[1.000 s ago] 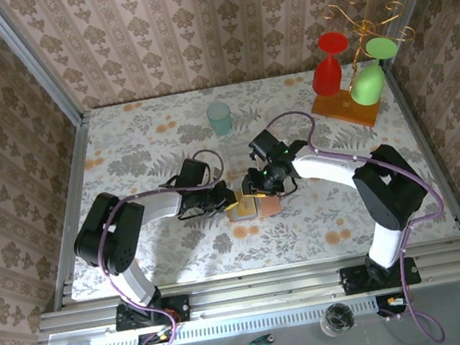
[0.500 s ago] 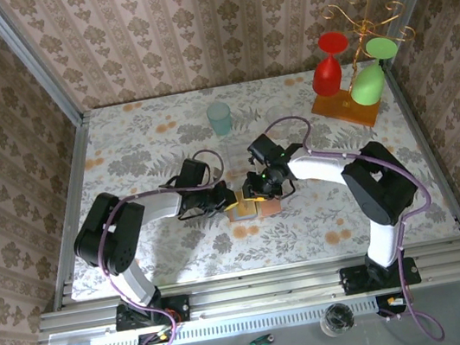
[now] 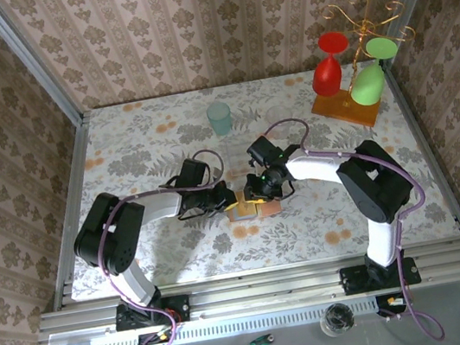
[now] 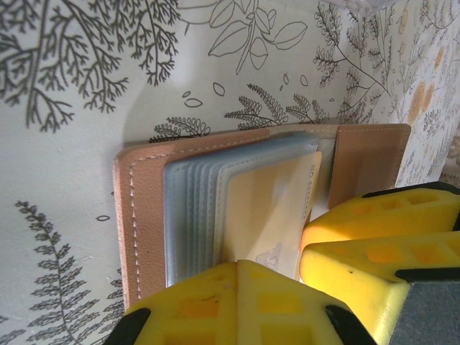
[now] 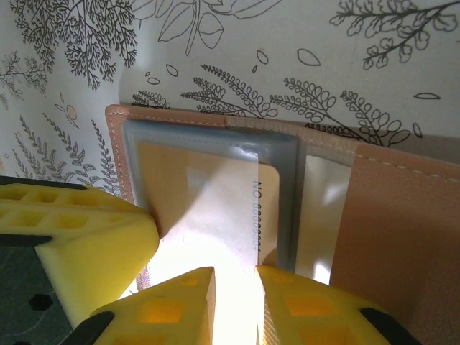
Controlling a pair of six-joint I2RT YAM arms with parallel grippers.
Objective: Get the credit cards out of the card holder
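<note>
The card holder (image 3: 253, 210) lies open on the floral tabletop, tan leather (image 4: 140, 208) with grey-blue sleeves. An orange-tan credit card (image 4: 266, 208) sits in the top sleeve, its numbered end sticking out (image 5: 215, 215). My left gripper (image 3: 228, 197) is shut, its yellow tips (image 4: 237, 264) pressing down on the sleeve stack. From the other side my right gripper (image 3: 258, 192) stands over the card's free end, its jaws (image 5: 236, 277) open by a narrow gap with the card's bright surface showing between them. The right gripper's fingers (image 4: 374, 230) almost touch the left gripper's fingers (image 5: 79, 237).
A teal cup (image 3: 220, 118) stands behind the grippers at the table's centre back. At the back right is a glass rack on an orange base (image 3: 344, 109), holding a red glass (image 3: 331, 64) and a green glass (image 3: 369, 80). Metal rails edge the table.
My right gripper has shifted slightly left over the card holder and its jaws have narrowed. The left gripper has stayed shut in place.
</note>
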